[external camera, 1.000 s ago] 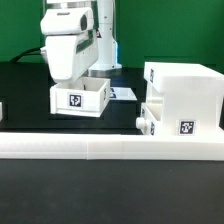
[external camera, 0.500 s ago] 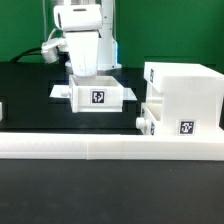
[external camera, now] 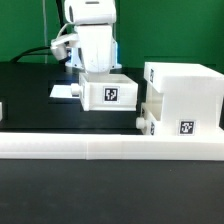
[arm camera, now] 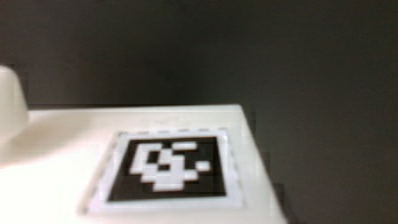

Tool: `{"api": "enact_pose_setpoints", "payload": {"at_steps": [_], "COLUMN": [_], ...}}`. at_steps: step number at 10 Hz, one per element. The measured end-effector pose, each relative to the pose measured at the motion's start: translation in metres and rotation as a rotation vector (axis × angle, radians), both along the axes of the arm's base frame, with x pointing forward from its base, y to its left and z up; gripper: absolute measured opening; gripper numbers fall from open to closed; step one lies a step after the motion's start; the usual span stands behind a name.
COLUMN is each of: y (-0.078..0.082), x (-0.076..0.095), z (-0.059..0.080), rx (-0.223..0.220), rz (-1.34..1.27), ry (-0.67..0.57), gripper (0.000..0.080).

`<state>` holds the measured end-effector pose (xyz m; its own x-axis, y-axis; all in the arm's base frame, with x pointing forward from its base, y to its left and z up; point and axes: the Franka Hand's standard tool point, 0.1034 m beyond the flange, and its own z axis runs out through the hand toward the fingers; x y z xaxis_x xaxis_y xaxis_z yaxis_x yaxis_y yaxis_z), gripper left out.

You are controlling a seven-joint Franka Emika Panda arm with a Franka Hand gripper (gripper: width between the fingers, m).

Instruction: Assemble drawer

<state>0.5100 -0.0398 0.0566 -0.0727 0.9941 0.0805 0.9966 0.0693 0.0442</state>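
Note:
My gripper (external camera: 97, 72) reaches down into a small white open-top tray (external camera: 108, 92) and is shut on its wall; the fingertips are hidden inside it. The tray carries a black-and-white tag on its front and hangs just to the exterior view's left of the tall white casing (external camera: 185, 92), close to its upper part. A second small tray with a knob (external camera: 143, 123) sits in the casing's lower slot. The wrist view shows only a white surface of the held tray with a blurred tag (arm camera: 169, 165); no fingers show there.
A long low white bar (external camera: 110, 149) runs across the front of the table. The marker board (external camera: 63, 92) lies flat behind the held tray, at the exterior view's left. A green wall stands behind the black table.
My gripper has carried the tray toward the exterior view's right, from well left of the casing to right beside it, and slightly higher.

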Motion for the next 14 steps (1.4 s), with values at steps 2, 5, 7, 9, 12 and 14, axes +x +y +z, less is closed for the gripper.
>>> {"api": "enact_pose_setpoints", "payload": {"at_steps": [2,5,7,9,12,14], "y": [0.0,0.011,0.014,0.015,0.016,0.023], "x": [-0.001,0.014,0.021,0.024,0.023,0.025], "z": [-0.002,0.005,0.007,0.004,0.002,0.005], "rx": [0.002,0.002,0.004,0.009,0.01,0.009], "rz": [-0.001,-0.03,-0.027,-0.022,-0.024,-0.029], "ry": [0.004,0.036,0.028,0.032,0.035,0.074], "gripper": [0.0042,0.0042,0.0042,0.0042,0.0042,0.0042]}}
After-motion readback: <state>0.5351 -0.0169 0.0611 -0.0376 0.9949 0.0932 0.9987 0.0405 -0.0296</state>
